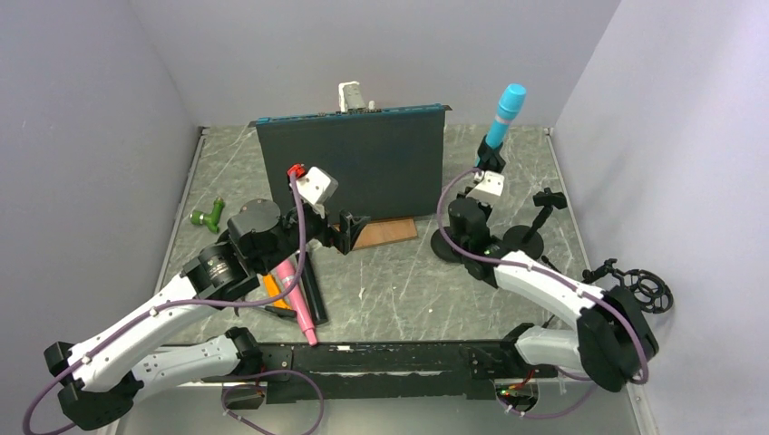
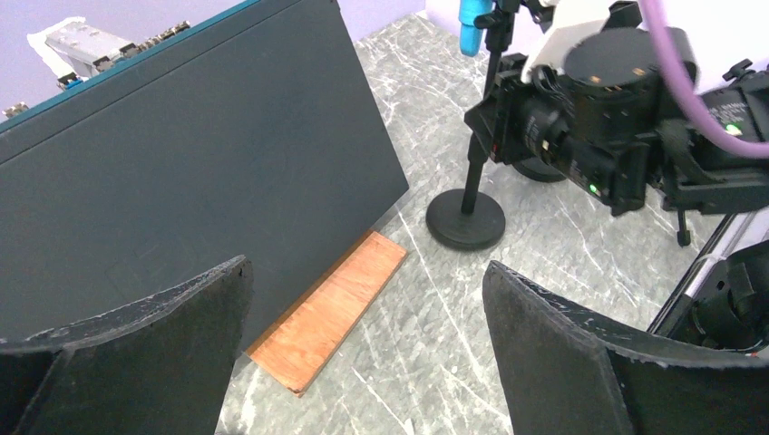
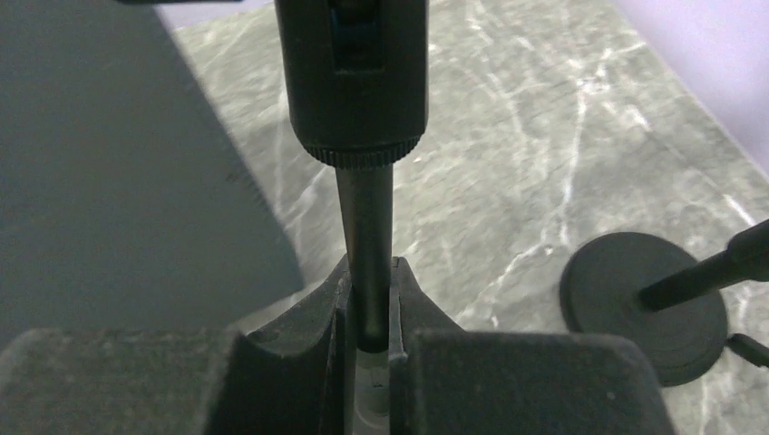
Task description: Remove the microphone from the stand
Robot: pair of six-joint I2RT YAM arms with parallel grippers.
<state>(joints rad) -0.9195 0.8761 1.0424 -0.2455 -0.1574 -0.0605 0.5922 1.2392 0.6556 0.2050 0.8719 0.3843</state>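
Note:
The blue microphone sits tilted in the black clip at the top of its stand, whose round base rests on the marble table right of centre. My right gripper is shut on the stand's thin black pole, just below the clip's collar; both fingers press the pole's sides. My left gripper is open and empty, high in front of the dark board, left of the stand. In the left wrist view its gripper is wide open; the stand base and the microphone's lower end show beyond.
A dark upright board stands at the centre back with a wooden block at its foot. A second small black stand is just right of the first. A pink pen, a green toy and a black round mount lie around.

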